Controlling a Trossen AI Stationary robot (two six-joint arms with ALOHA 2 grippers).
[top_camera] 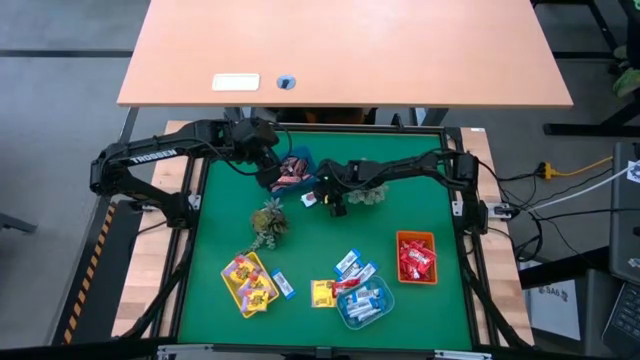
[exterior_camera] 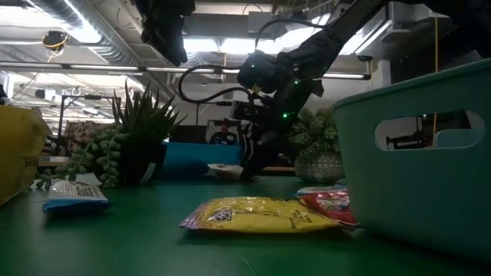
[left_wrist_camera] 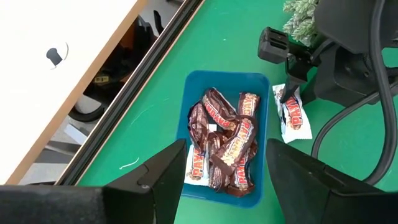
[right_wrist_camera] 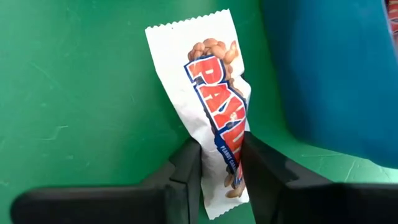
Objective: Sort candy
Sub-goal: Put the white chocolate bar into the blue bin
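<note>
A white-wrapped candy [right_wrist_camera: 205, 93] with red lettering lies on the green mat beside the blue tray [right_wrist_camera: 329, 62]. My right gripper [right_wrist_camera: 222, 171] is shut on it, also seen in the high view [top_camera: 323, 197]. The blue tray [left_wrist_camera: 186, 93] holds several dark brown candies [left_wrist_camera: 224, 137]. My left gripper [left_wrist_camera: 224, 180] hangs open above this tray, touching nothing; the high view shows it left of the mat's centre. From the left wrist view the white candy [left_wrist_camera: 292, 115] lies just outside the tray's wall. My right gripper pinches the white candy between its two fingers, by its two long edges near the end closest to the gripper [right_wrist_camera: 227, 158]. The fingers [right_wrist_camera: 186, 168] slant down from the table's right side. The wrapper buckles between them, and the rest of the candy lies flat on the mat.
Two spiky green plants [top_camera: 268, 222] [top_camera: 368, 195] stand mid-mat. Along the near side are a yellow tray [top_camera: 232, 285], an orange tray [top_camera: 416, 238] with red candies and a clear blue tray [top_camera: 385, 305]. Loose candies [top_camera: 323, 292] [top_camera: 283, 285] [top_camera: 348, 262] lie between them.
</note>
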